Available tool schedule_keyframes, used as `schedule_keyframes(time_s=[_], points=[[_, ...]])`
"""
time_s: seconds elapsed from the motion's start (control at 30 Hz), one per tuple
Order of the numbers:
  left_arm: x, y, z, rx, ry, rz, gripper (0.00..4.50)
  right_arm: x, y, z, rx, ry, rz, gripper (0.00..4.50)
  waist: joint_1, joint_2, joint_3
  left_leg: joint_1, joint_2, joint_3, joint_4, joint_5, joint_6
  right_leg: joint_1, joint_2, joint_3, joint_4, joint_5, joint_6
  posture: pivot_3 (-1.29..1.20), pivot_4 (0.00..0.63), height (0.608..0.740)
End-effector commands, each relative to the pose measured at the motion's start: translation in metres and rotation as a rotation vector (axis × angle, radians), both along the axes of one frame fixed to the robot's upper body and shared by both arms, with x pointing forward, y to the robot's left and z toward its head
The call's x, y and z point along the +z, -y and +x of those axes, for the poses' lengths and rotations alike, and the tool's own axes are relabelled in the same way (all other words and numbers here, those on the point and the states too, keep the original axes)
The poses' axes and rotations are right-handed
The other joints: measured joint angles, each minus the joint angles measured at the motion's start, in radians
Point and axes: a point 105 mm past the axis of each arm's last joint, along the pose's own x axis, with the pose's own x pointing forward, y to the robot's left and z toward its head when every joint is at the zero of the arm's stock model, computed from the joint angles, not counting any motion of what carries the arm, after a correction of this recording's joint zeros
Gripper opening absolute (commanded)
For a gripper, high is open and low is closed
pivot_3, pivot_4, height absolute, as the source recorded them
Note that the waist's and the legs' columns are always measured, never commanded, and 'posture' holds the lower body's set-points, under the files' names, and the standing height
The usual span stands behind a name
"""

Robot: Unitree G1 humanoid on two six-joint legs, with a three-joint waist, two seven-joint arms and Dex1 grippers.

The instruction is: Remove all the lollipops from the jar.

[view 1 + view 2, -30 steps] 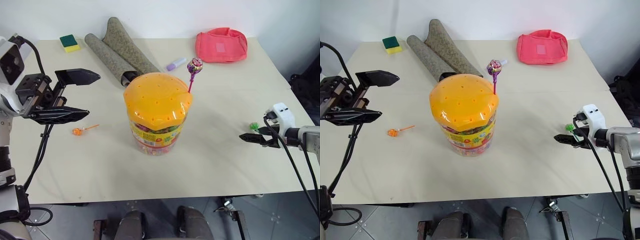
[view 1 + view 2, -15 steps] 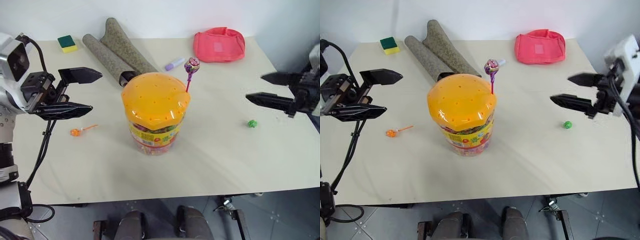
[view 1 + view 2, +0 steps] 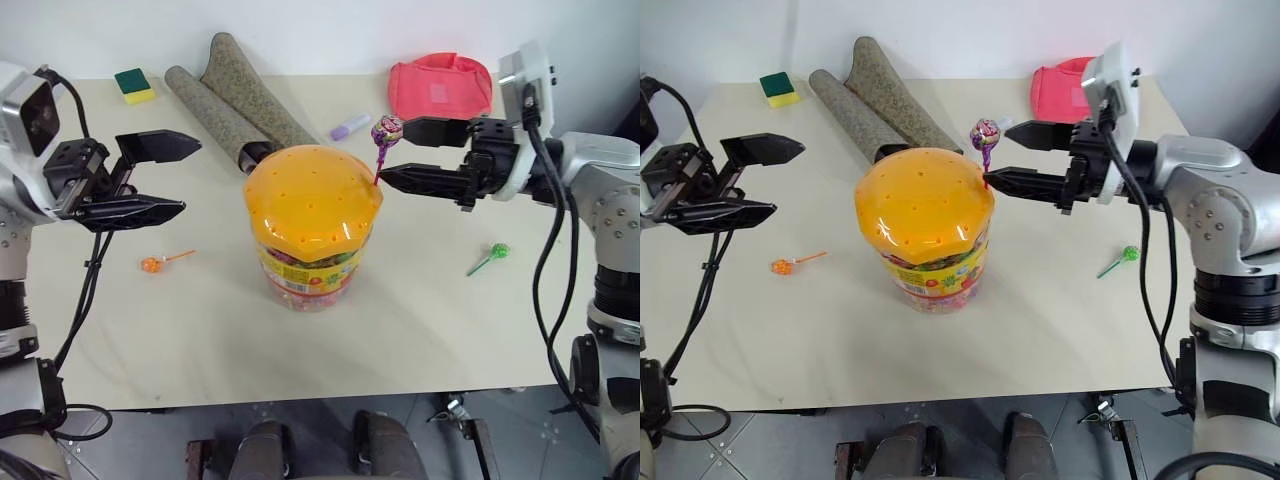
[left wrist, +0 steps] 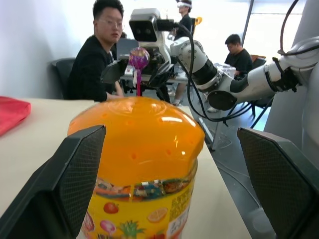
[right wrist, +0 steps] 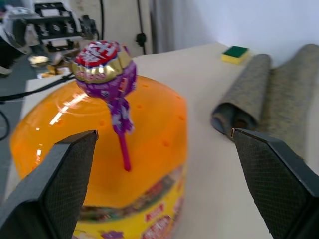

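The jar (image 3: 312, 225), a clear tub with an orange domed lid, stands mid-table. A purple lollipop (image 3: 387, 130) sticks upright out of a hole at the lid's right edge. My right gripper (image 3: 392, 150) is open and level, pointing left, with its fingertips right at this lollipop, one by the candy head and one by the foot of the stick. In the right wrist view the purple lollipop (image 5: 103, 67) stands between the fingers, untouched. An orange lollipop (image 3: 153, 264) lies on the table left of the jar and a green lollipop (image 3: 497, 252) to its right. My left gripper (image 3: 190, 178) hangs open left of the jar.
Two grey rolled mats (image 3: 230, 100) lie behind the jar, with a lilac tube (image 3: 351, 127) beside them. A pink pouch (image 3: 441, 88) sits at the back right and a green-yellow sponge (image 3: 138, 86) at the back left. People (image 4: 99, 55) sit beyond the table.
My right gripper rose from the table's right side and swung left to the purple lollipop, staying open. The green lollipop stays lying on the table. My left gripper kept still.
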Motion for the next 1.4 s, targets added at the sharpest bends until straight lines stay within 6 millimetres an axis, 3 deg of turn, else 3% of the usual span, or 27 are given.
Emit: schedule_keyframes(time_s=[0.03,0.07,0.13,0.47,0.77,0.87,0.97,1.1,1.2,1.4], points=[[0.009,-0.003,-0.018,-0.061,0.062,0.017,4.5,0.014,-0.008,-0.011,0.069,0.064,0.009,4.48,-0.001,0.0,0.0,0.0,0.0,0.0,0.0,0.0,0.0,0.0,0.0,0.0,0.0,0.0,0.0,0.0,0.15,0.74],[0.009,-0.004,-0.019,-0.059,0.062,0.016,4.5,0.015,-0.009,-0.012,0.077,0.066,0.011,4.48,0.001,0.0,0.0,0.0,0.0,0.0,0.0,0.0,0.0,0.0,0.0,0.0,0.0,0.0,0.0,0.0,0.15,0.74],[0.008,-0.003,-0.02,-0.058,0.063,0.015,4.5,0.018,-0.012,-0.013,0.092,0.081,0.022,3.95,0.003,0.0,0.0,0.0,0.0,0.0,0.0,0.0,0.0,0.0,0.0,0.0,0.0,0.0,0.0,0.0,0.15,0.74],[0.007,-0.003,-0.02,-0.054,0.063,0.009,4.5,0.028,-0.018,-0.016,0.108,0.123,0.024,0.75,0.002,0.0,0.0,0.0,0.0,0.0,0.0,0.0,0.0,0.0,0.0,0.0,0.0,0.0,0.0,0.0,0.15,0.74],[0.006,-0.001,-0.015,-0.053,0.063,0.009,4.5,0.052,-0.018,-0.015,0.066,0.218,0.039,0.75,-0.003,0.0,0.0,0.0,0.0,0.0,0.0,0.0,0.0,0.0,0.0,0.0,0.0,0.0,0.0,0.0,0.15,0.74],[0.007,0.001,-0.012,-0.057,0.077,0.013,4.5,0.067,-0.009,-0.011,-0.023,0.272,0.029,0.75,-0.004,0.0,0.0,0.0,0.0,0.0,0.0,0.0,0.0,0.0,0.0,0.0,0.0,0.0,0.0,0.0,0.15,0.74],[0.009,0.002,-0.008,-0.057,0.086,0.015,4.5,0.076,0.019,-0.001,-0.209,0.285,-0.018,0.75,0.004,0.0,0.0,0.0,0.0,0.0,0.0,0.0,0.0,0.0,0.0,0.0,0.001,0.0,0.0,0.0,0.15,0.74],[0.008,0.002,-0.005,-0.055,0.085,0.017,4.5,0.061,0.062,0.008,-0.402,0.195,-0.09,0.75,0.005,0.0,0.0,0.0,0.0,0.0,0.0,0.0,0.0,0.0,0.0,0.0,0.0,0.0,0.0,0.0,0.15,0.74],[0.004,0.003,-0.003,-0.061,0.075,0.013,4.5,0.027,0.118,0.019,-0.659,0.025,-0.185,0.75,0.008,-0.001,0.0,-0.001,0.0,0.0,0.0,0.0,0.0,0.0,0.0,0.0,0.0,0.0,0.0,0.0,0.15,0.74],[-0.002,0.007,0.001,-0.074,0.059,0.006,4.5,-0.057,0.198,0.014,-0.968,-0.281,-0.35,0.75,0.006,0.0,0.0,0.0,0.0,0.002,0.0,0.0,0.0,-0.001,0.0,0.001,0.0,0.0,0.0,0.0,0.15,0.74]])
